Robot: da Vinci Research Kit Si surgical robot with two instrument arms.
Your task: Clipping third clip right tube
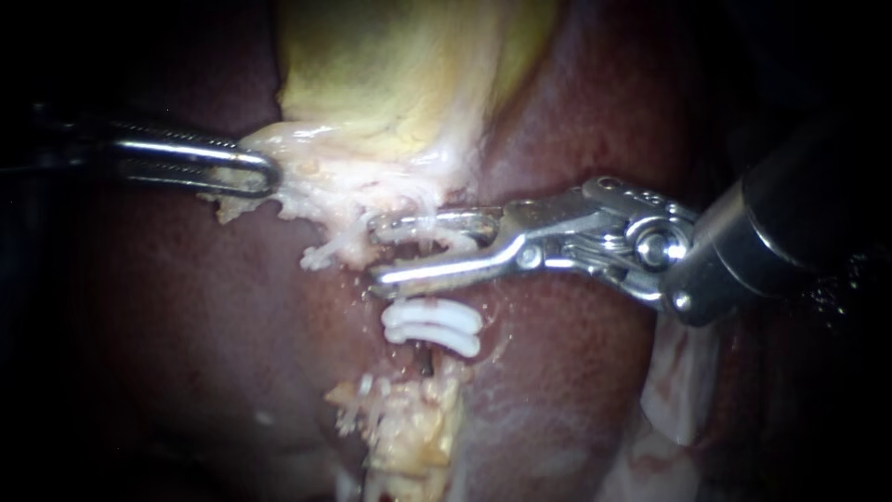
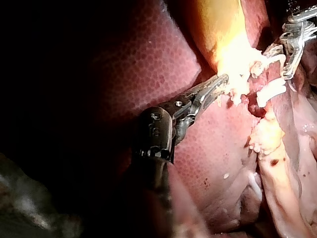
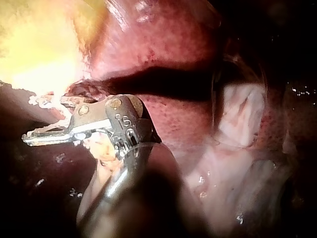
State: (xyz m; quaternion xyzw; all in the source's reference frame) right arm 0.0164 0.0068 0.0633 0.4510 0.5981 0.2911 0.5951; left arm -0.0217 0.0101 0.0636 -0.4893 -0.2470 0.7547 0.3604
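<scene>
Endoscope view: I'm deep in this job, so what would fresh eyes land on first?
First, the bright metal right instrument at the centre, its pincer open around a pale tube. Just below it, two white clips sit side by side across the tube. Above, the yellow gallbladder stands out against the dark red liver, with the left instrument gripping its pale lower edge.
</scene>
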